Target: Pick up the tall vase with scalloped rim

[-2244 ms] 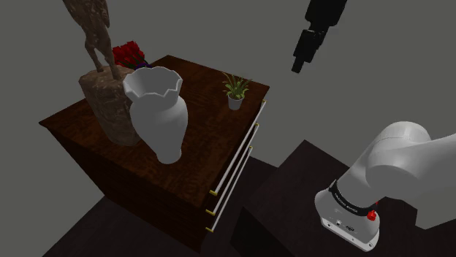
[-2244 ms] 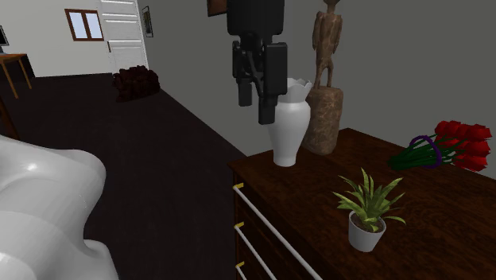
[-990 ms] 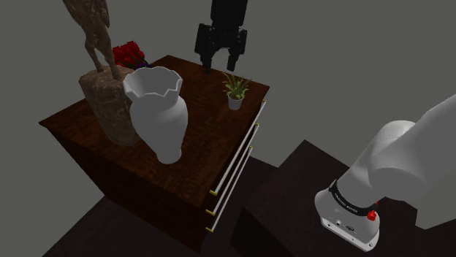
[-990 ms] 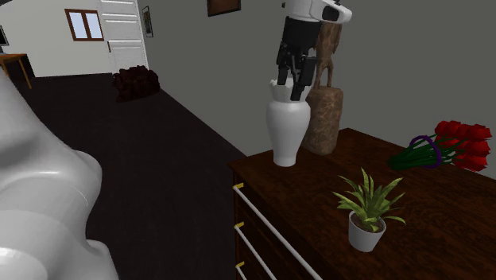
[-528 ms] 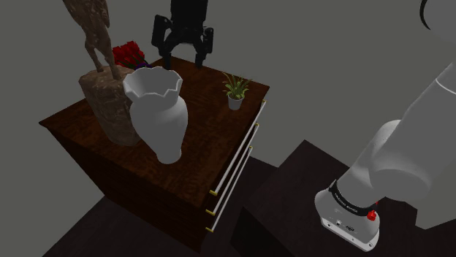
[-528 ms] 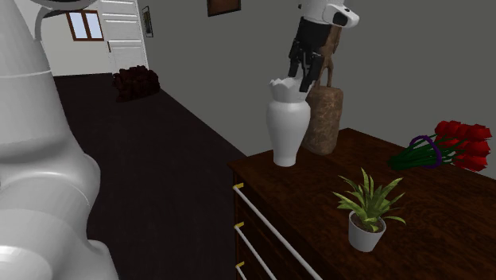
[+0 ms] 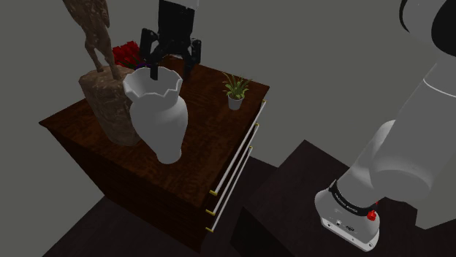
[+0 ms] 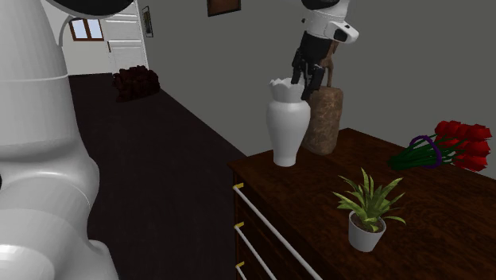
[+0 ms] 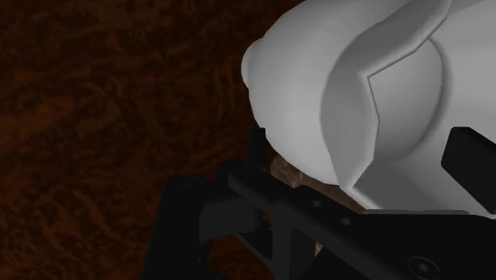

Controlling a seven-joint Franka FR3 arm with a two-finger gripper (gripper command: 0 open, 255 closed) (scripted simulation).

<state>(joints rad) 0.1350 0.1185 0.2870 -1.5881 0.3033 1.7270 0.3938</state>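
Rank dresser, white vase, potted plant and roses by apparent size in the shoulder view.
1. dresser, by far the largest.
2. white vase.
3. potted plant and red roses: about alike as seen. The roses sit partly behind the statue base, so I won't rank one above the other.

We are looking at an arm (image 7: 405, 146) built of smooth, rounded white shells; a dark joint (image 7: 441, 25) is showing between two of them; at the foot we are seeing a white base (image 7: 349, 219) that is wearing a black band (image 7: 347, 198) with small pale lettering; a small red button (image 7: 372, 215) is sitting on it; the hand (image 7: 171, 69) is showing all black, boxy in the body, with two slim fingers (image 7: 188, 64); a white wrist piece (image 8: 324, 17) is carrying dark spots.
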